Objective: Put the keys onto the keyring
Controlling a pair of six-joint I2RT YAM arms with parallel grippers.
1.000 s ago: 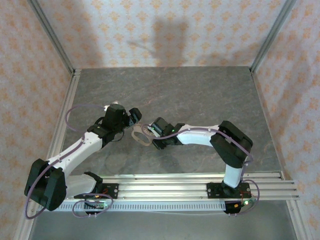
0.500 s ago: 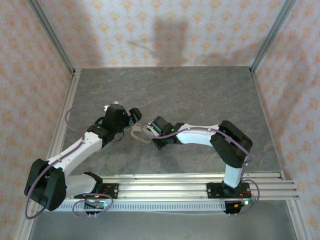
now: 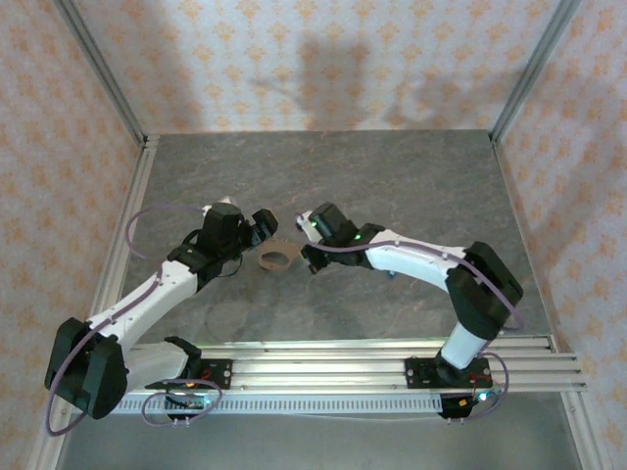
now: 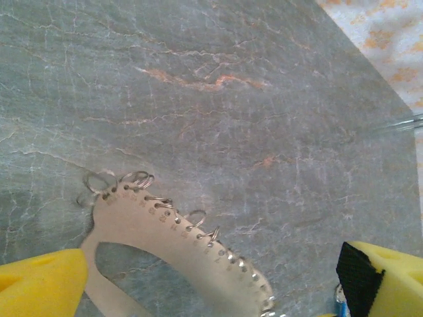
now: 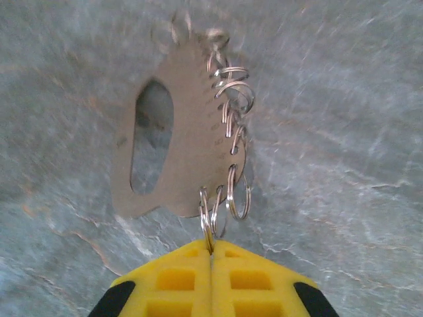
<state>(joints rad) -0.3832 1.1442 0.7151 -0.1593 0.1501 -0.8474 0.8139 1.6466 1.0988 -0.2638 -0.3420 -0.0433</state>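
Two things differ from a second ago. Your right arm has swung its elbow outward and lifted its gripper. The keyring itself has slid slightly away from the arm bases and now hangs from your right gripper.

Your right gripper (image 5: pixel 211 254) has its fingers pressed together. One of the small split rings (image 5: pixel 210 221) along the keyring's edge is caught in the seam between them, so I judge it to be pinching that ring. Your left gripper (image 4: pixel 211 290) has its fingers spread wide, one off each end of the keyring, and they close on nothing.

A speck of blue and silver lies on the table beyond one left finger, past the keyring's end. It is probably the key (image 4: pixel 339 298), and it is not held, only lying there.

For the task, this suggests the keyring is now anchored by one ring, while the threading itself is not yet done. Your next move calls for bringing the key to that pinched ring without dragging the keyring out from under it.
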